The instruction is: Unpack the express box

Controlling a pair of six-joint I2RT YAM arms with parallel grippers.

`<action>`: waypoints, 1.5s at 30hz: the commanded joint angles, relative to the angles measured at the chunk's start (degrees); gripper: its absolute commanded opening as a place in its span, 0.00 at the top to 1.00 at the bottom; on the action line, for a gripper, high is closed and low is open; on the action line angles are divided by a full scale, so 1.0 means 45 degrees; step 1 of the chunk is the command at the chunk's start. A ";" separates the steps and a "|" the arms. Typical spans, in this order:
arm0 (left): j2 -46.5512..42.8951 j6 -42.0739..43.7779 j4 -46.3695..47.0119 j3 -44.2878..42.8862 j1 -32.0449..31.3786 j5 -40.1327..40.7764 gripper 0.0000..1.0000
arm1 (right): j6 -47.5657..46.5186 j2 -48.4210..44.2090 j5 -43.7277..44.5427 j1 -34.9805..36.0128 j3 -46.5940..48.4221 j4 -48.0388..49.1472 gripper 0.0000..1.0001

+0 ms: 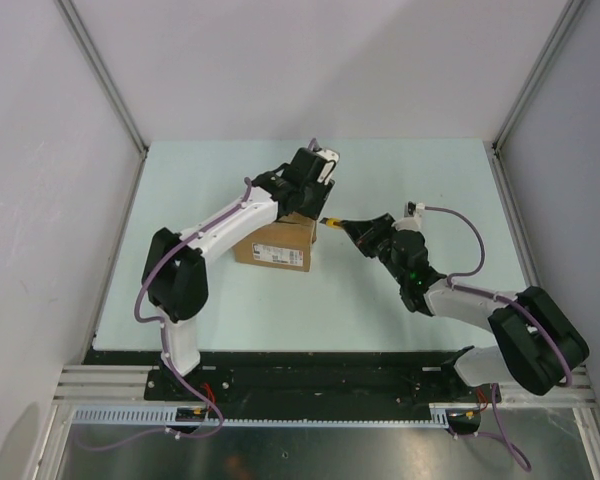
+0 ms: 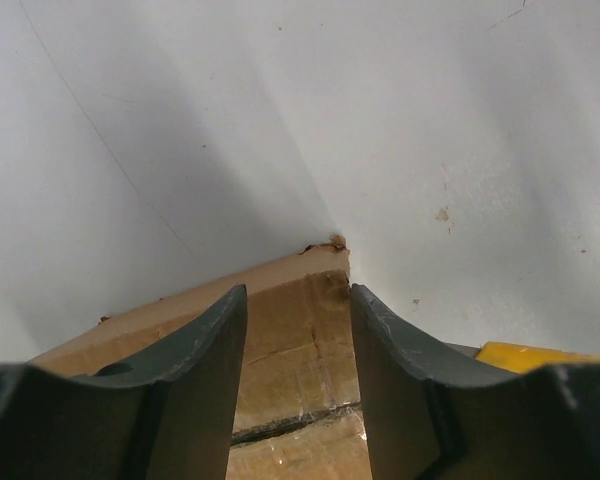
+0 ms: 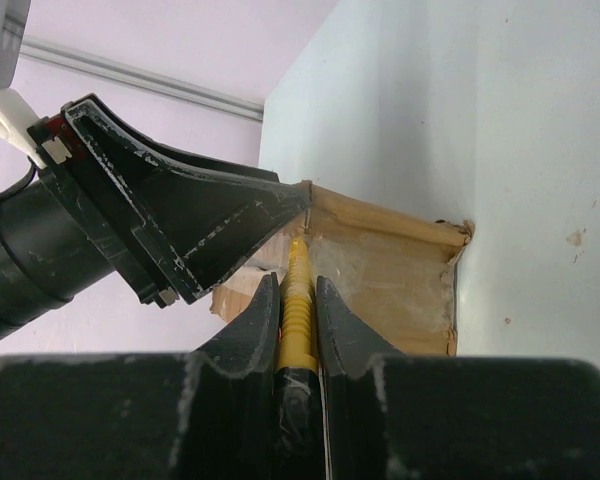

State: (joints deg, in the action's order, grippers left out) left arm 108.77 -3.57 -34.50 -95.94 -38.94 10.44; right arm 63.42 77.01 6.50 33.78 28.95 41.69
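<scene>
The box [image 1: 275,248] rests on the bench [image 1: 380,300], near its centre, flaps down, with clear tape across the top. The left fingers [image 2: 220,330] stand part-open above the box's far right corner, one on each side of it. Whether they touch the cardboard cannot be determined. The right fingers [image 3: 262,322] are clamped on a yellow knife [image 3: 298,300]. The knife tip points at the box's upper right edge, just beside the left fingers.
</scene>
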 commanded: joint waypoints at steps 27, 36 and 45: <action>0.0536 -0.0807 -0.1356 0.0012 -0.0078 0.1235 0.69 | 0.1142 0.1929 0.0117 -0.0124 0.0168 0.3001 1.00; 0.0536 -0.0964 -0.1474 0.0012 -0.0097 0.1235 0.69 | 0.1024 0.2241 0.0176 -0.0065 0.0442 0.2981 1.00; 0.0594 -0.1100 -0.1571 0.0070 -0.0078 0.1157 0.69 | 0.1064 0.2184 0.0293 -0.0046 0.0559 0.3080 1.00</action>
State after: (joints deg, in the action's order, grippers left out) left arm 109.75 -7.60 -34.87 -96.25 -39.70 13.63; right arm 67.99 87.81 6.00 33.30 29.50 52.31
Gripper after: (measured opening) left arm 0.317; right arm 0.156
